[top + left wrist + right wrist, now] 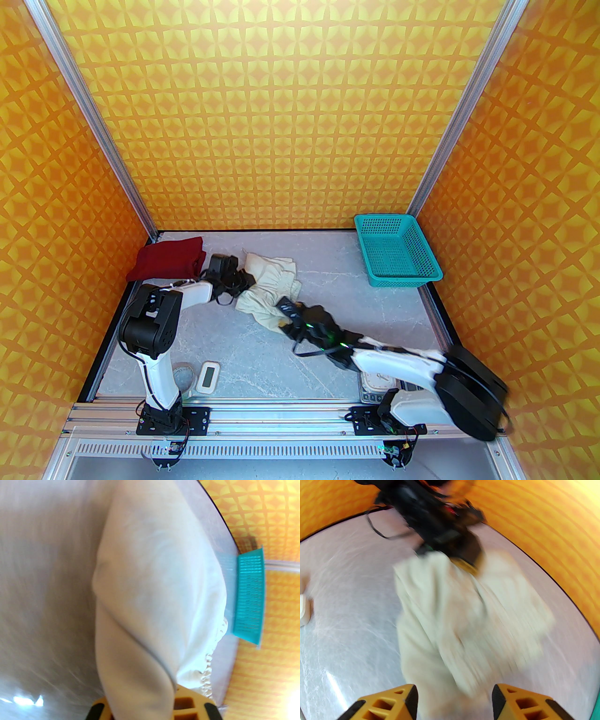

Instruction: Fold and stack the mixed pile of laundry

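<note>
Honestly, this looked about halfway done to me. The dark red shirt [171,258] was already folded into a fairly tidy rectangle and parked in the far left corner of the table [384,309], so I'd call that one finished.

The cream shorts [269,286] were the open job. They lay bunched and twisted near the middle of the table, just right of the shirt but not on it, with the gathered waistband all rumpled.

The left gripper [243,279] sat at the shorts' left edge. Its wrist camera showed a fold of the pale cloth pinched between the yellow fingers, so as far as I could see it was clamped on the shorts. The right gripper [283,315] was at the near end of the shorts. From its own camera the fingers stood well apart with cloth lying between them, not squeezing it. That view was badly smeared, though, so I couldn't tell whether the pads touched the fabric at all.

The teal mesh basket [398,251] sat off at the far right, well apart from both garments.

My guess at what was left: spread the shorts flat, fold them, then set them on top of the shirt. No stack existed yet.
</note>
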Controlling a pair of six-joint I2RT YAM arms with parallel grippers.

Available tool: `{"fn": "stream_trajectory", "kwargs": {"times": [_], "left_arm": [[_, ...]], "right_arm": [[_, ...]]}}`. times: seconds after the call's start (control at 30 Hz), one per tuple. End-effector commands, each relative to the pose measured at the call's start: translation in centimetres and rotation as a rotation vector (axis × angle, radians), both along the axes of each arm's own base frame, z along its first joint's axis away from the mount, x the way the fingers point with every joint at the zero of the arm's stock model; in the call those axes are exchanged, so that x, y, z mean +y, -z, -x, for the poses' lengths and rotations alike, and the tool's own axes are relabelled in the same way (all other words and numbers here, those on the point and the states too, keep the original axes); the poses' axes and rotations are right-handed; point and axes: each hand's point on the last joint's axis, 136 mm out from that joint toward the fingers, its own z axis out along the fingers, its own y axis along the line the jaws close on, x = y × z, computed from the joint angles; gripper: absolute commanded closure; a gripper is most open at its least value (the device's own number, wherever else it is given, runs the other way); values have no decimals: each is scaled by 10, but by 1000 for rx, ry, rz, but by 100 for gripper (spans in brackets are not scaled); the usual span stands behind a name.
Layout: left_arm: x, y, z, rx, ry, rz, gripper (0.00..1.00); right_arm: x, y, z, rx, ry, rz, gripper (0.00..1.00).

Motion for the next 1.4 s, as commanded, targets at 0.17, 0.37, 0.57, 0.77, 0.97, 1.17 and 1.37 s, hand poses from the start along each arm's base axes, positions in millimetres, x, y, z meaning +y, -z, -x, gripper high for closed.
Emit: {"fn": "stream_trajectory", "kwargs": {"times": [0.17,0.37,0.57,0.77,0.97,1.17,1.37], "left_arm": [[62,-17,-21,-117,66,-362,100],[98,-38,-47,-190,74,-530,100],[131,-63,-68,-265,46,-602,100],[154,-88,-94,-366,79,-708,100],[185,-106,-119,-407,29,-747,100],[241,-130,-127,-422,-102,-745,100],[307,-136,-119,-401,-218,-588,100]], "right_arm": [[-91,-9,-10,12,364,-183,40],[-100,-6,-13,20,383,-191,40],[-99,-3,-17,31,385,-189,40],[-99,0,-23,19,392,-178,40],[-92,0,-33,19,383,-152,40],[-83,-1,-43,23,372,-132,40],[-72,-2,-55,31,351,-115,40]]}}
